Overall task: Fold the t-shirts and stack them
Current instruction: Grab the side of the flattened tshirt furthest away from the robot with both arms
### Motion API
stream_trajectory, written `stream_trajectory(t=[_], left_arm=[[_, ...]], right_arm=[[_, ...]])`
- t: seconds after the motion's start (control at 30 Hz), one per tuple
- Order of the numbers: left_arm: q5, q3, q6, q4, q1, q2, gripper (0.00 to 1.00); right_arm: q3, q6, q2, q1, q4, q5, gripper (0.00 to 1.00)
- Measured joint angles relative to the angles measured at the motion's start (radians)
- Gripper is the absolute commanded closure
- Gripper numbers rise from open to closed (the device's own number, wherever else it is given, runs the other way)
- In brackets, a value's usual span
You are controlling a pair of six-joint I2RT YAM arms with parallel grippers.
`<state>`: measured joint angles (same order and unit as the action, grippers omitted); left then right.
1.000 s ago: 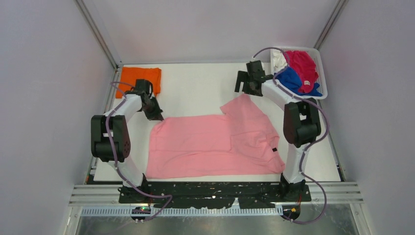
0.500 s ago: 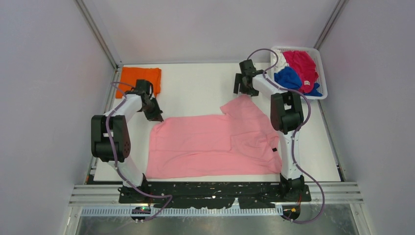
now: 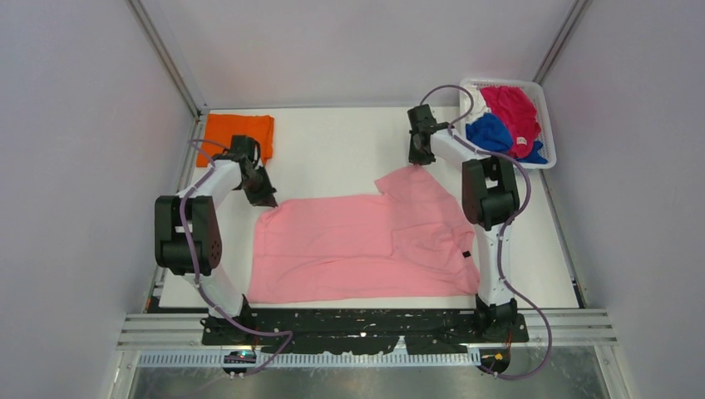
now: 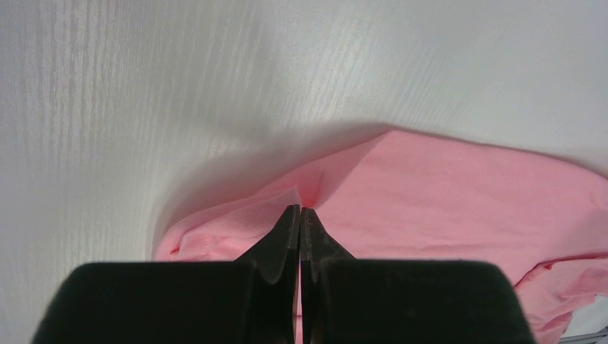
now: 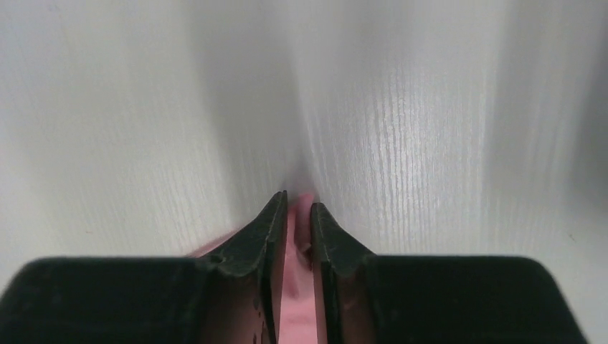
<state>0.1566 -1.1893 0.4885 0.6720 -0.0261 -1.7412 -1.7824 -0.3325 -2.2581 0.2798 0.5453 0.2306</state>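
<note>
Progress from the top view: orange t-shirt (image 3: 239,129) folded flat at the far left corner of the counter (image 3: 332,141), seemingly the start of the stack; pink t-shirt (image 3: 366,245) spread open across the middle toward the near edge, not yet folded; blue t-shirt (image 3: 489,133) and magenta-red t-shirt (image 3: 514,112) heaped in the basket (image 3: 549,133) at the far right corner. Left pincer (image 3: 268,199) at the pink cloth's far left corner, right pincer (image 3: 418,158) at the tip of the far sleeve. Left wrist view: left pincer (image 4: 300,211) closed tight on a small pinch of pink edge. Right wrist view: right pincer (image 5: 299,208) all but closed, a thin strip of pink clamped between the jaws above bare counter. Judged so: one shirt done, one held at its first fold, at least two waiting.
</note>
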Motion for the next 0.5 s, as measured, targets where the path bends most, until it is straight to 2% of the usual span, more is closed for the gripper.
stream_trajectory(t=[0.17, 0.5], left_arm=[[-0.006, 0.000, 0.000, 0.002, 0.000, 0.012, 1.00], [-0.007, 0.013, 0.000, 0.000, -0.003, 0.089, 1.00]], right_arm=[[0.121, 0.039, 0.082, 0.003, -0.068, -0.016, 0.88], [0.407, 0.104, 0.400, 0.032, -0.207, -0.077, 0.91]])
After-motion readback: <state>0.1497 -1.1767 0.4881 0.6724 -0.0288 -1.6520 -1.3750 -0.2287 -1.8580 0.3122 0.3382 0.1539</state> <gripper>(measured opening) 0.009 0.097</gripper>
